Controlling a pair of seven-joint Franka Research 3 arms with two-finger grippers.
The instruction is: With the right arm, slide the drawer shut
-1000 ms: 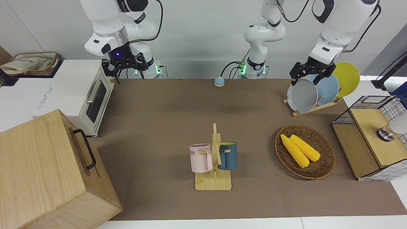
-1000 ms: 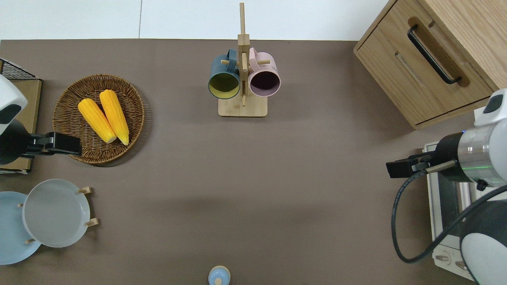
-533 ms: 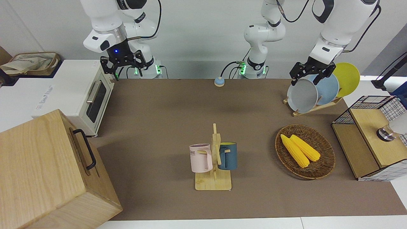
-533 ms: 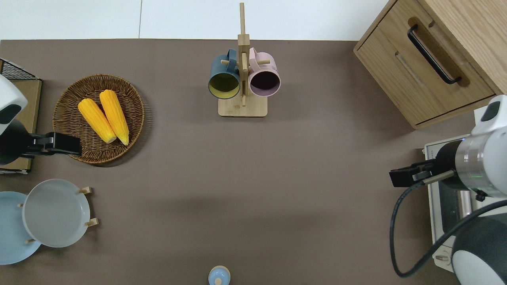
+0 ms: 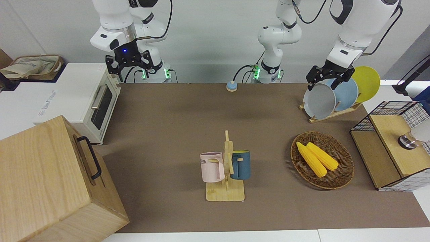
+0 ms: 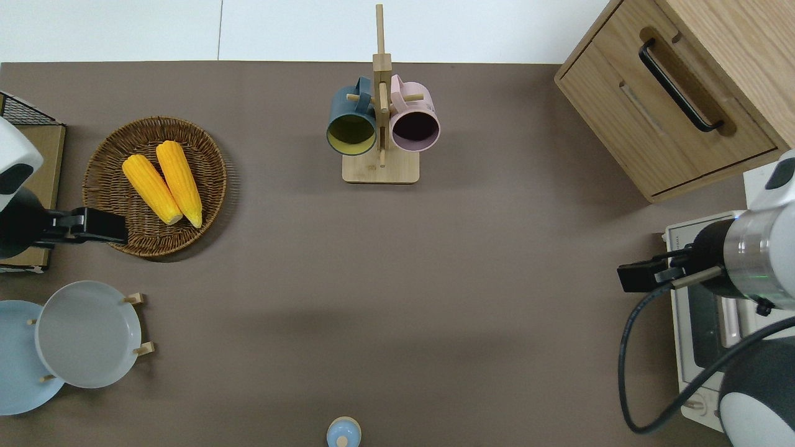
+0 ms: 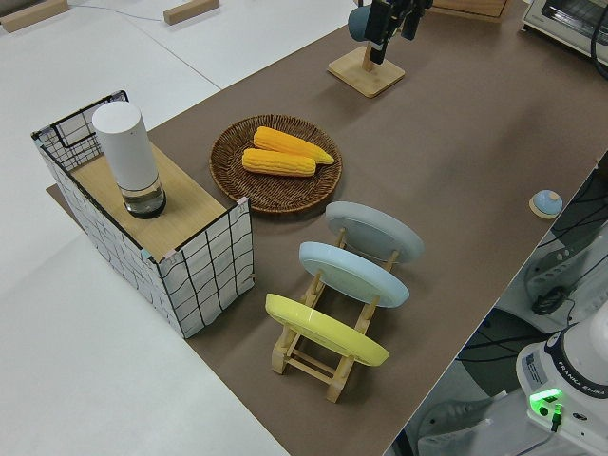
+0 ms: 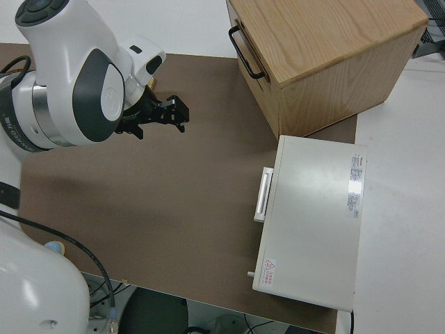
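Observation:
The drawer (image 5: 85, 158) sits flush in the big light-wood cabinet (image 5: 40, 174) at the right arm's end of the table, with no gap showing. Its black bar handle (image 6: 680, 87) faces the table; it also shows in the right side view (image 8: 245, 50). My right gripper (image 5: 128, 69), with its blue light on, is open and empty in the air. In the overhead view it (image 6: 628, 277) is over the table just in front of the toaster oven door, well apart from the drawer (image 6: 658, 93). The left arm is parked, its gripper (image 5: 324, 80) open and empty.
A white toaster oven (image 5: 77, 97) stands beside the cabinet, nearer to the robots. A mug rack (image 5: 226, 171) stands mid-table. A wicker basket with corn (image 5: 322, 159), a plate rack (image 5: 336, 95) and a black-wire box (image 5: 391, 144) are at the left arm's end.
My right gripper has risen and drawn back toward the robots, farther from the cabinet. The drawer and the left arm have not moved.

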